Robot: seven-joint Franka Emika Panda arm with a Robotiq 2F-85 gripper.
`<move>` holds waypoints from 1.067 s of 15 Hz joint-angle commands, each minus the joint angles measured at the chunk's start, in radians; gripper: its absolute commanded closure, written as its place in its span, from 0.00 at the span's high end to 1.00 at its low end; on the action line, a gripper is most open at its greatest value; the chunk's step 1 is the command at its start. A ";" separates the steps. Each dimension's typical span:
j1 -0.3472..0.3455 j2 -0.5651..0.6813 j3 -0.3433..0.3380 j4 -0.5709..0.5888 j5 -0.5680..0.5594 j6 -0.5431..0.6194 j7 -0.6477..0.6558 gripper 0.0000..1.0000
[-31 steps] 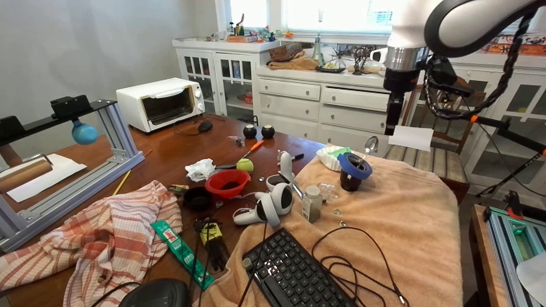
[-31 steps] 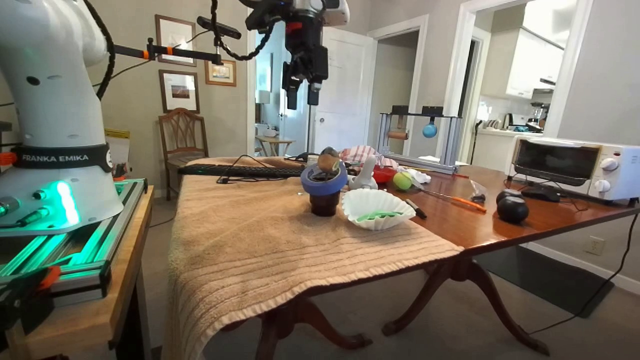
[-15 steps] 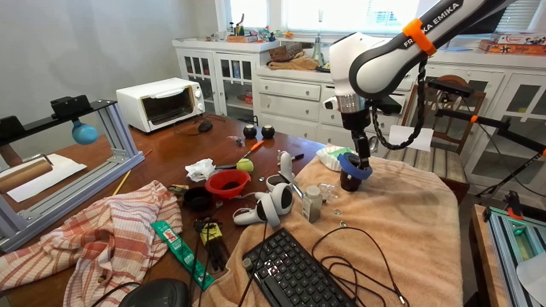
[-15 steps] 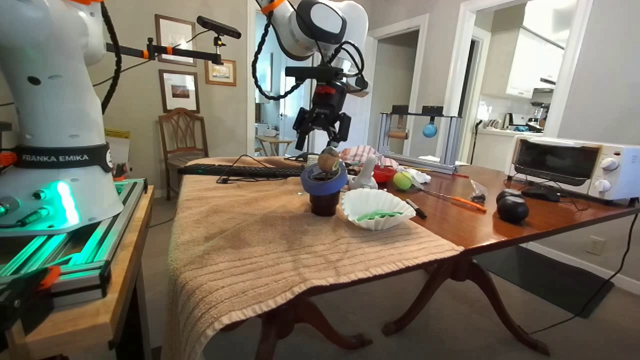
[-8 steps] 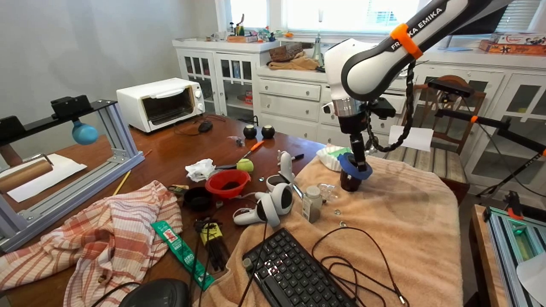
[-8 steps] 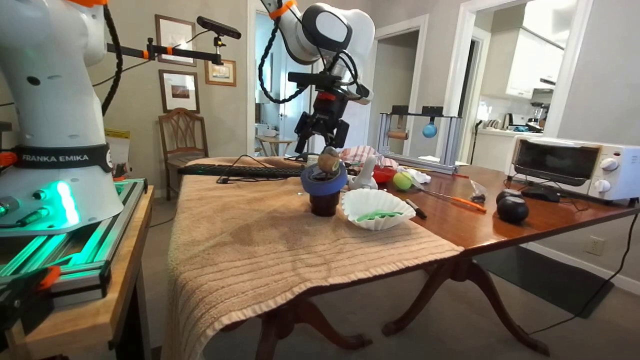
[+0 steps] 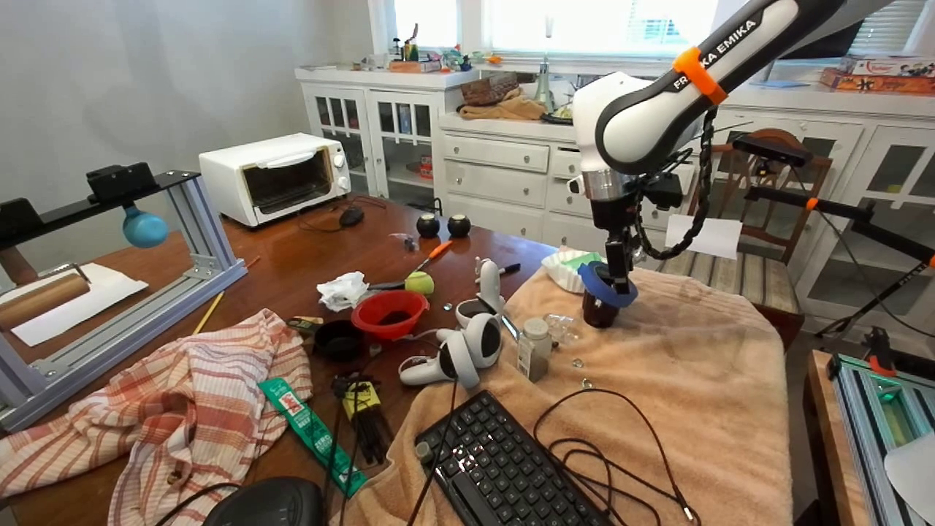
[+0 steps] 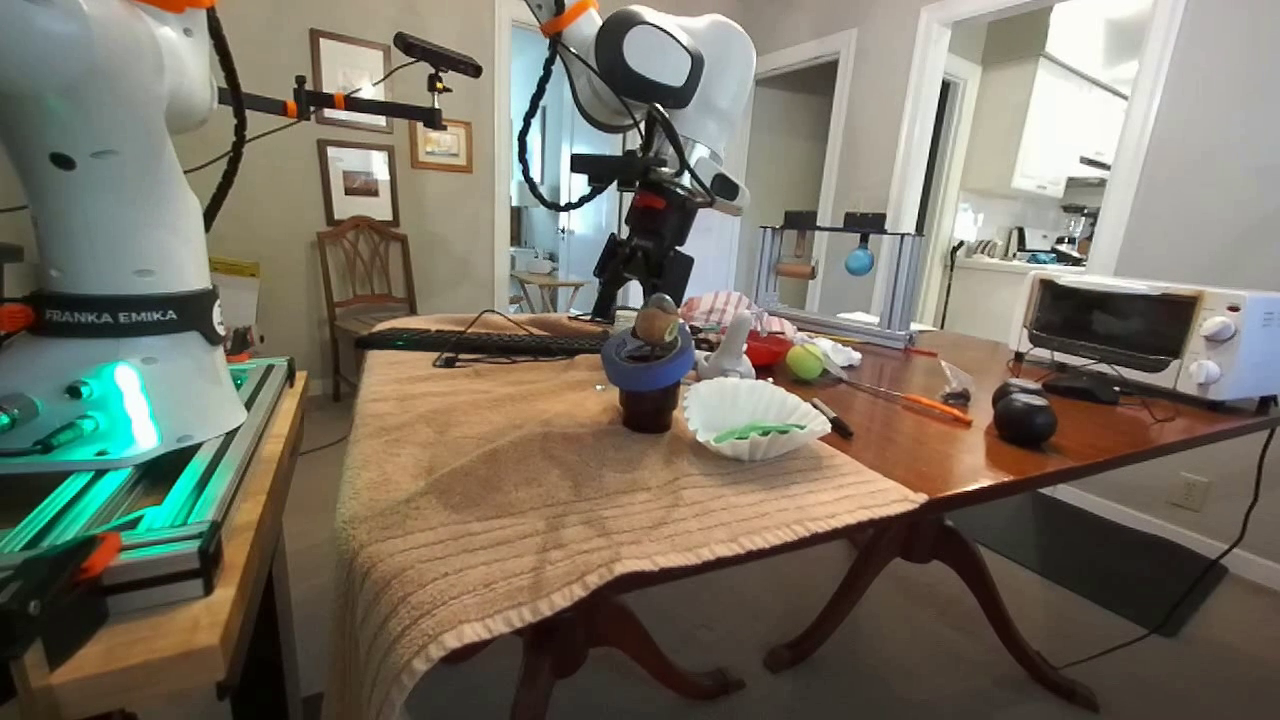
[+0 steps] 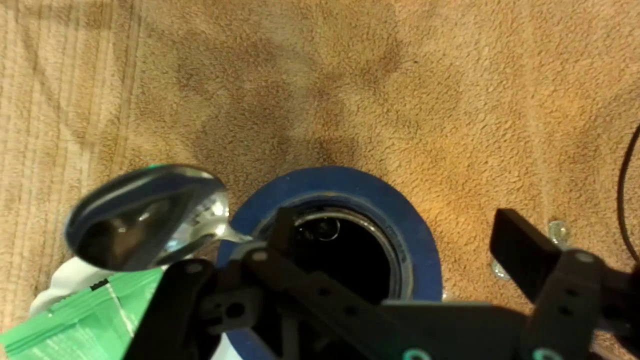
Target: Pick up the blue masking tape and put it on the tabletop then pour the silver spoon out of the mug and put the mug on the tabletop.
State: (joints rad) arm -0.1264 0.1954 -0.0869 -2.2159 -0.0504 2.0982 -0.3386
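Gripper (image 9: 397, 228) has descended from well above the mug (image 8: 648, 408) to the blue masking tape (image 8: 650, 376), which sits at the top of the mug with the silver spoon (image 9: 150, 218) protruding. Its jaws stand wide apart and hold nothing, one apparently over the tape's hole, the other outside. Likely purpose: alignment for the tape pick-up; no task step is complete.
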 commanded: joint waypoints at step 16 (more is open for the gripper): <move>0.052 0.085 0.029 0.038 -0.137 0.004 0.099 0.72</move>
State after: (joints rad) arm -0.0870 0.2552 -0.0610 -2.2010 -0.1608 2.1190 -0.2738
